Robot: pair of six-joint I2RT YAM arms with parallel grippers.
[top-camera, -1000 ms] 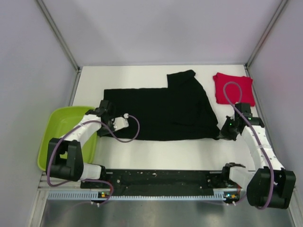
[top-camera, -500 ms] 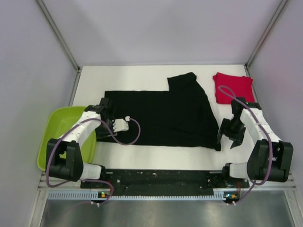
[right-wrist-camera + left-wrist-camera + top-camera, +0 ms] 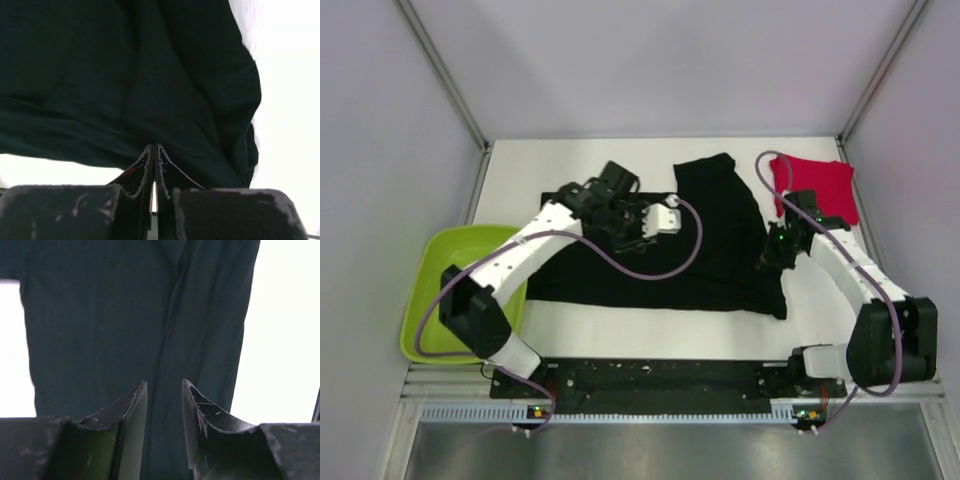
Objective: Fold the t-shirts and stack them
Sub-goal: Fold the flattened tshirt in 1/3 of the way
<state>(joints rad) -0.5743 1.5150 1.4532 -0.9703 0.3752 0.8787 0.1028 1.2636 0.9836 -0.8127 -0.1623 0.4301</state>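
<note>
On the white surface (image 3: pixel 520 170) the black shirt (image 3: pixel 660 255) is lying spread, the folded red shirt (image 3: pixel 817 187) beside it. The left pincer (image 3: pixel 164 385) is hovering half open, empty; the right pincer (image 3: pixel 154 146) is pressing shut at the black shirt's edge.

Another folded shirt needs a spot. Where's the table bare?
Bare table: the far left corner beyond the black shirt, and the near strip by the arm bases. Crowded: the right, where the right gripper sits at the black shirt's edge near the red shirt; the green tray takes the left edge.
</note>
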